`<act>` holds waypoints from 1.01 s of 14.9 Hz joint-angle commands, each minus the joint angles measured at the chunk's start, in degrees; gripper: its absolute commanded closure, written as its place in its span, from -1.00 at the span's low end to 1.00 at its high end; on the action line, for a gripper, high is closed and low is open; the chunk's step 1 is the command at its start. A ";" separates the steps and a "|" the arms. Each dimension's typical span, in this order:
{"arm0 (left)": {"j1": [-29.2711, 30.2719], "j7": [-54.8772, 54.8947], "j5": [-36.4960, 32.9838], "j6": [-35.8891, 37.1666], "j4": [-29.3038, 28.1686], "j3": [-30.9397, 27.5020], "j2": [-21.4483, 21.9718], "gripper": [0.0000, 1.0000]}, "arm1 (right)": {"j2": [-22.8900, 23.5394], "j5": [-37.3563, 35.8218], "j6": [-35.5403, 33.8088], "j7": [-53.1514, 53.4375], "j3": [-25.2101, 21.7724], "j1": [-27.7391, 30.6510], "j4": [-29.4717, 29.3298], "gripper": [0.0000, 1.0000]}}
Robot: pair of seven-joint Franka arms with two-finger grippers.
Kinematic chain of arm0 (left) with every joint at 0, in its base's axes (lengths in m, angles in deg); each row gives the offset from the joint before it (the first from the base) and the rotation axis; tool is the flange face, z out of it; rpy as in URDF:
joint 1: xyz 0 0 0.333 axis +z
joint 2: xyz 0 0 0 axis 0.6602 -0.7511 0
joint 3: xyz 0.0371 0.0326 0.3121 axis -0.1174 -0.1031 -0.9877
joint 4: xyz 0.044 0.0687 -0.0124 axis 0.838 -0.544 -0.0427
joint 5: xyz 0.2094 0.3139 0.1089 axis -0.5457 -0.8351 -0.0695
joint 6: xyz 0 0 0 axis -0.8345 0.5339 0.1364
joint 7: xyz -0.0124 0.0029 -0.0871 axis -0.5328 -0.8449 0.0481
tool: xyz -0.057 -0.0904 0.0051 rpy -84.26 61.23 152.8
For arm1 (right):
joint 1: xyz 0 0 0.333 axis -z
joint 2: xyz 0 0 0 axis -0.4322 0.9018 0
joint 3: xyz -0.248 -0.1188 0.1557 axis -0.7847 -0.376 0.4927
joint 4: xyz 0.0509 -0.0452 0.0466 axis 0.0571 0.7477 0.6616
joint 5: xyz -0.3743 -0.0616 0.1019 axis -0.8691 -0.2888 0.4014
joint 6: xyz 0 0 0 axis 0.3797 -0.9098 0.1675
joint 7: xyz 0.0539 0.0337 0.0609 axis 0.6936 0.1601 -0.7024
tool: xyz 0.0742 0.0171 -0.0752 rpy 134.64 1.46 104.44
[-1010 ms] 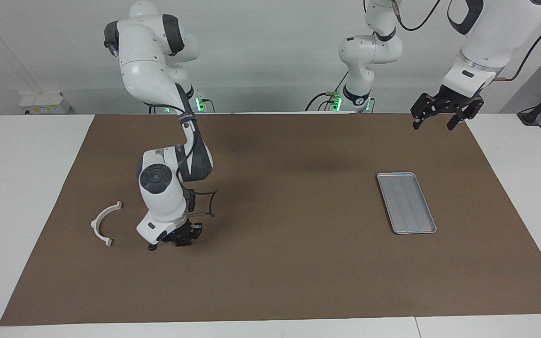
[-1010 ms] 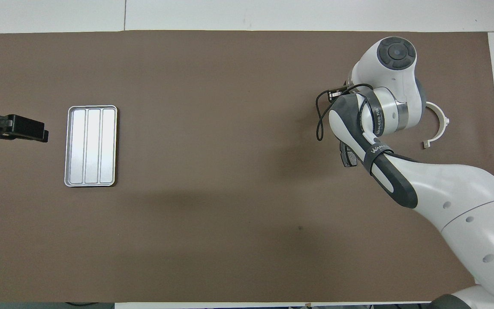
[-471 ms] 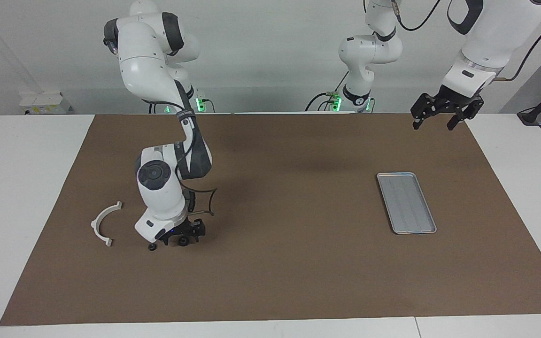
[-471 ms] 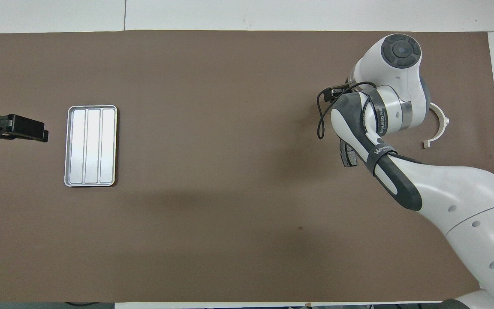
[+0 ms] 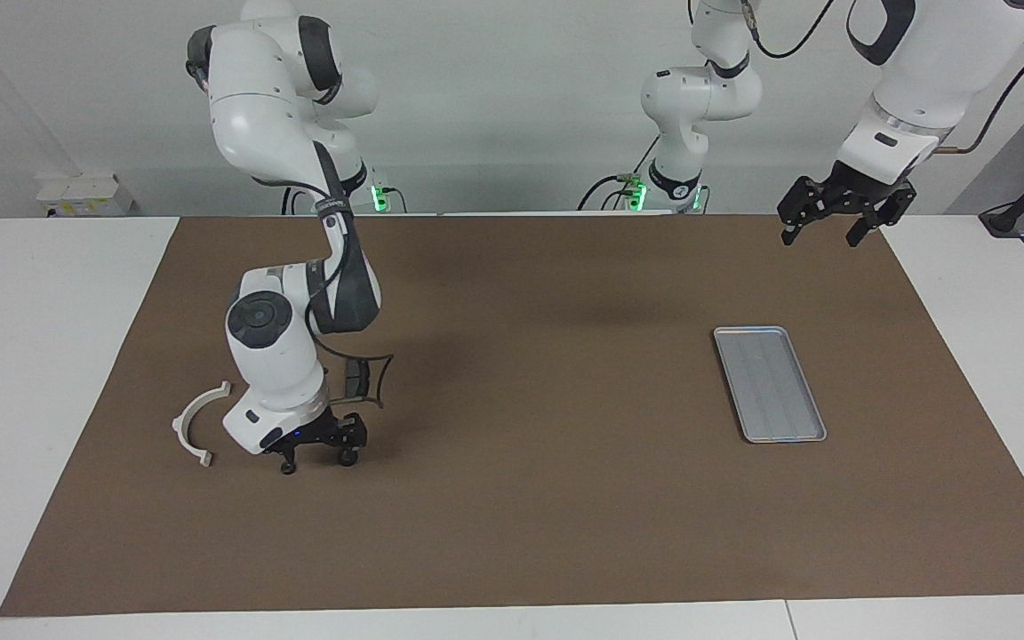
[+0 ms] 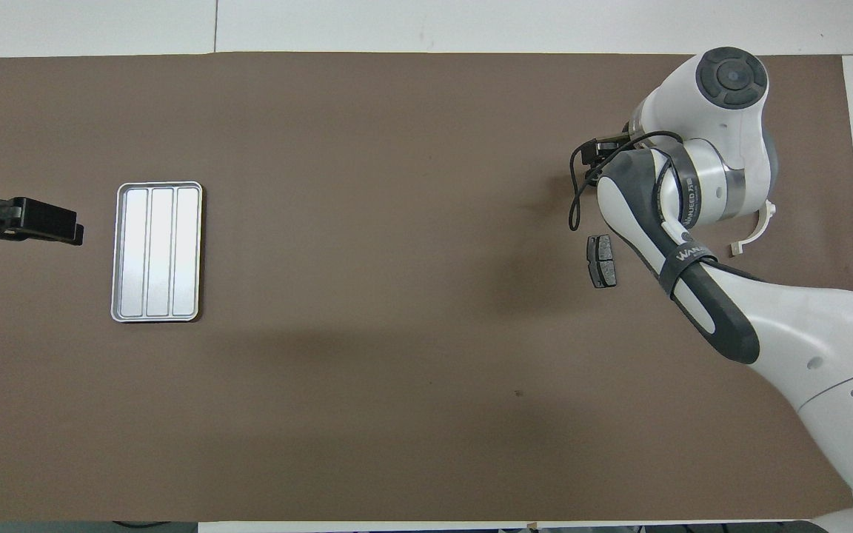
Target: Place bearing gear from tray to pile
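R gripper [image 5: 317, 454]: fingers spread, holding nothing, low over brown mat [image 5: 530, 498] beside white semicircular plastic bracket [image 5: 196, 423] and dark grey brake-pad-shaped piece [image 6: 602, 260]. Bearing gear not discernible. Flat ridged silver-grey metal tray [image 5: 769, 383] sits bare at L arm's end. L gripper [image 5: 835, 224]: fingers spread, waiting raised.

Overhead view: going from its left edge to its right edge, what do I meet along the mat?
Left claw → empty metal tray → dark grey brake-pad-shaped piece → white semicircular bracket, partly hidden under the right arm.

R tool [image 5: 316, 456] low, fingers apart (wrist bent down); L tool [image 5: 832, 222] raised, open, idle.
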 commanded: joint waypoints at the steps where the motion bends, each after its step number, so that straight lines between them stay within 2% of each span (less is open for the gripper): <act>1: -0.66 0.66 0.64 -0.05 -0.02 -0.48 0.46 -1.00 | -4.66 0.42 -4.98 -1.27 0.82 1.17 1.72 -1.00; 4: -0.66 0.84 0.64 -0.23 -0.02 -0.48 0.46 -1.00 | -11.59 0.68 -13.59 -0.92 0.64 1.00 2.51 -1.00; 8: -0.65 0.84 0.64 -0.58 -0.02 -0.48 0.46 -1.00 | -23.54 5.42 -20.29 -0.74 0.64 1.70 5.76 -1.00; 11: -0.57 0.84 0.64 -0.67 -0.11 -0.48 0.46 -1.00 | -31.01 7.27 -28.45 -0.65 0.64 1.61 5.94 -1.00; 15: -0.65 0.84 0.64 -0.75 -0.11 -0.48 0.46 -1.00 | -37.88 9.38 -38.82 -0.56 0.56 3.19 5.68 -1.00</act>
